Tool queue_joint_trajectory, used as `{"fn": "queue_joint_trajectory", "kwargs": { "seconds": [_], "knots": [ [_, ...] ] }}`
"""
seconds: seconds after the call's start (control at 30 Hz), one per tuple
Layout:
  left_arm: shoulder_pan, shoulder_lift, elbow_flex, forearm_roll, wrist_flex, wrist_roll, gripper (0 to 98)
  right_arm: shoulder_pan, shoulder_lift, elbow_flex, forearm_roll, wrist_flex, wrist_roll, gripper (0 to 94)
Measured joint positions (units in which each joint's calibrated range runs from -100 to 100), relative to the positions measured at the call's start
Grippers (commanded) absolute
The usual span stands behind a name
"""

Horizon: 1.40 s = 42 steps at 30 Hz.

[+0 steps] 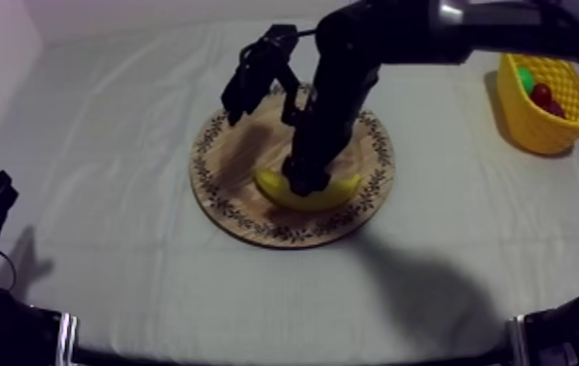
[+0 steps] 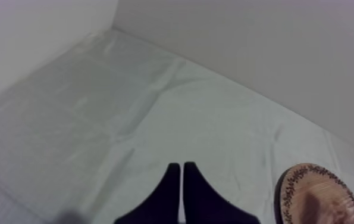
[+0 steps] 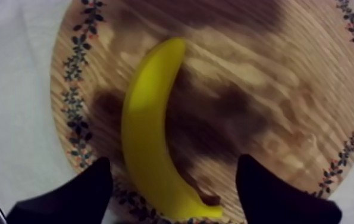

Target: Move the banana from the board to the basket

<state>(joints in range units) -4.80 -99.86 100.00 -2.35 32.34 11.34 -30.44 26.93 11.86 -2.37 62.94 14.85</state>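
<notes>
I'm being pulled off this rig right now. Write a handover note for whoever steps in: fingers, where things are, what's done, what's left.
Left gripper: fingers shut on nothing, resting off to the side of the wooden board.
Right gripper: fingers open, low over the board, one at each side of the banana; not yet closed on it.
The banana lies on the board, near its front rim. The yellow basket stands at the far right and has a small red fruit in it.
Done: the approach. Left: close on the banana, lift, carry to the basket, release.

Dim overhead light throws soft shadows across board (image 1: 230, 195) and cloth (image 1: 108, 243).
</notes>
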Motion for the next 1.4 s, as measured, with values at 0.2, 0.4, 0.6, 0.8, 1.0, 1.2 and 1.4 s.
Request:
{"fn": "queue_joint_trajectory", "kwargs": {
  "seconds": [0.2,0.4,0.6,0.8,1.0,1.2,1.4],
  "knots": [
    [0.0,0.0,0.0,0.00,0.0,0.0,0.1,-0.5,2.0,1.3,0.9,-1.3,-0.9,61.3],
    [0.0,0.0,0.0,0.00,0.0,0.0,0.1,-0.9,3.1,3.2,1.3,-3.3,-1.2,57.3],
    [0.0,0.0,0.0,0.00,0.0,0.0,0.1,-1.3,4.2,3.0,1.3,-3.8,-1.3,48.7],
    [0.0,0.0,0.0,0.00,0.0,0.0,0.1,-1.3,5.1,2.7,0.9,-4.0,-0.5,42.3],
    [0.0,0.0,0.0,0.00,0.0,0.0,0.1,-1.9,6.5,1.8,1.5,-3.8,-0.9,28.9],
    [0.0,0.0,0.0,0.00,0.0,0.0,0.1,-2.1,5.7,2.5,2.4,-3.2,-0.7,25.2],
    [0.0,0.0,0.0,0.00,0.0,0.0,0.1,-0.7,0.0,4.2,1.5,-1.9,0.4,22.2]
  ]
}}
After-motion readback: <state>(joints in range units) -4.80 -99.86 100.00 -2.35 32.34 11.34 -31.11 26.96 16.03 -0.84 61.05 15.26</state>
